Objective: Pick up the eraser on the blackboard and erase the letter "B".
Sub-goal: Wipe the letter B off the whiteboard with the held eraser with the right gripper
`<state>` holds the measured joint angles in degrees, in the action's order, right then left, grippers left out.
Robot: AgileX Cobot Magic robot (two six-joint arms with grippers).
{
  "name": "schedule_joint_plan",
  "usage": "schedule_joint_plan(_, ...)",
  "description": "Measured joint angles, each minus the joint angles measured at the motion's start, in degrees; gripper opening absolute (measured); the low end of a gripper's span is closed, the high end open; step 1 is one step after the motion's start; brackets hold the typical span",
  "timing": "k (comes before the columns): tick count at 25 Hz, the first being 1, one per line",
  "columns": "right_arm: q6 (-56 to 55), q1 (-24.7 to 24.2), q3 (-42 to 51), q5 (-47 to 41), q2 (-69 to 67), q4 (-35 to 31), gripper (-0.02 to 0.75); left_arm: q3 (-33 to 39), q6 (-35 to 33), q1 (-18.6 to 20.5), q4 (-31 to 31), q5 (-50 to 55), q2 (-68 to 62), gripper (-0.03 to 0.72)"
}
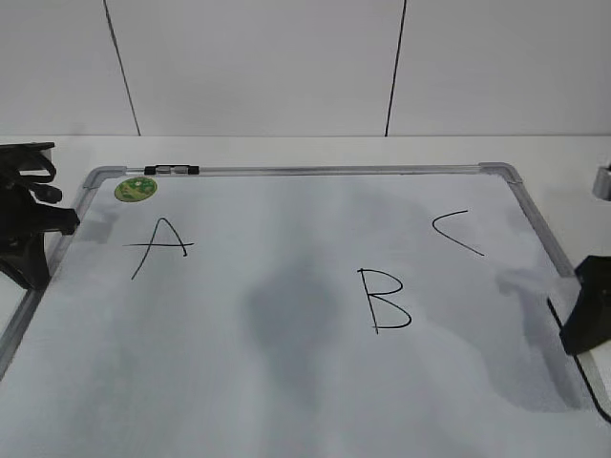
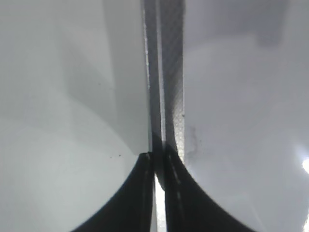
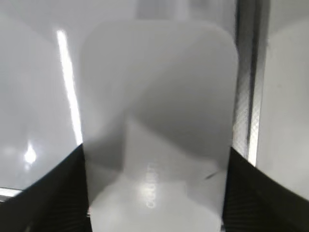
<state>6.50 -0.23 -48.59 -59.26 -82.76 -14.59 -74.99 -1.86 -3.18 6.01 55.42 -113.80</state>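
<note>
1. White wall panels with dark seams back a pale desk, and the blackboard (image 1: 286, 382) — really a white dry-erase board in a silver-grey frame — covers most of the desk from the left edge to the right.
2. On it I read "A" (image 1: 160, 246) toward the far left corner beside a round green sticker (image 1: 136, 188), "C" (image 1: 458, 232) toward the far right, and the letter "B" (image 1: 384, 301) near the middle, a little right of centre and untouched.
3. My right wrist view is filled by the eraser (image 3: 157, 130), a white rounded block held above the board just inside the frame rail at the desk's right edge; the exterior view does not show it clearly.
4. The right gripper (image 3: 154, 212) has one dark finger on each long side of the eraser, spread wide; the pads are holding it.
5. The left gripper (image 2: 159, 193) sits over the board's rail at the desk's left edge, its fingers almost together with nothing between them.
6. I judge the eraser light, rigid and smooth-sided — glossy plastic that could slip under a loose pinch.
7. I would keep gripping across the narrow width, on the two long sides near mid-length, squarely and firmly, so it stays flat when pressed and dragged over the "B".
</note>
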Motion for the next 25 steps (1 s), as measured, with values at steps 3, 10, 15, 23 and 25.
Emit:
schedule_joint_plan(3,-0.08,1.04,-2.99,0.00,-0.10,-0.64,0.534,0.00,0.00,0.00,0.00,0.00,0.00,0.020)
schedule_joint_plan(10,-6.81,14.13,-12.46,0.10,-4.98,5.75,0.534,0.00,0.00,0.00,0.00,0.00,0.00,0.021)
schedule_joint_plan(15,-8.45,19.02,-19.55,0.10,-13.43,6.45,0.534,0.00,0.00,0.00,0.00,0.00,0.00,0.021)
schedule_joint_plan(23,-8.73,19.61,-28.80,0.10,-24.39,7.14,0.534,0.00,0.00,0.00,0.00,0.00,0.00,0.021)
schedule_joint_plan(25,-8.73,19.61,-29.99,0.10,-26.42,7.14,0.534,0.00,0.00,0.00,0.00,0.00,0.00,0.021)
